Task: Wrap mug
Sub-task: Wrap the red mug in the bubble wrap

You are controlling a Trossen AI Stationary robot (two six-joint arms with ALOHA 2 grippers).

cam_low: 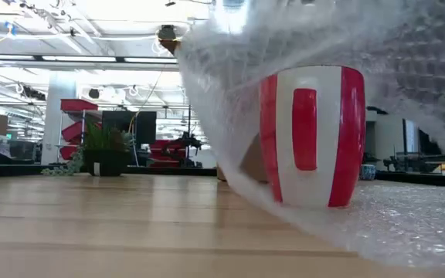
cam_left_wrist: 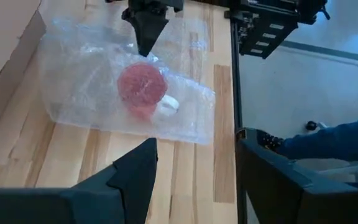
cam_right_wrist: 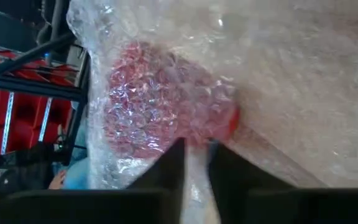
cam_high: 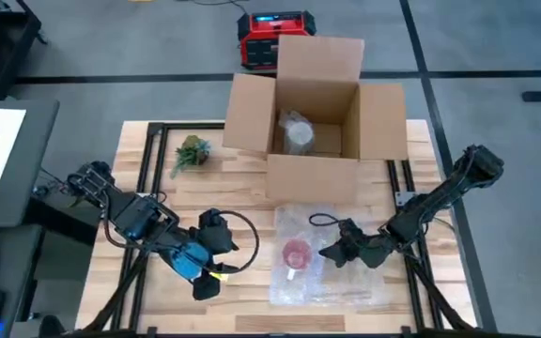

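Note:
A red-and-white striped mug (cam_low: 311, 135) stands upright on a sheet of clear bubble wrap (cam_high: 301, 286) at the table's near middle. From above it shows red (cam_high: 295, 253), with a white handle (cam_left_wrist: 166, 107). My right gripper (cam_high: 329, 252) is at the mug's right side, shut on the wrap, part of which arches up over the mug (cam_low: 230, 69). My left gripper (cam_high: 220, 259) stands open left of the sheet, its fingers (cam_left_wrist: 138, 165) wide apart with nothing between them. My right gripper pinches a bunched bit of the bubble wrap (cam_right_wrist: 197, 163) between its two fingers, right beside the mug; edge or fold, I cannot tell. The fingers come slanting down from the table's right. The held part is raised over the mug, and the rest of the sheet (cam_low: 408, 224) lies on the table under it.
An open cardboard box (cam_high: 383, 117) stands at the far middle with a wrapped item (cam_high: 299, 134) inside. A small green plant (cam_high: 191, 152) sits at the far left. A red device (cam_high: 270, 38) is on the floor beyond the table.

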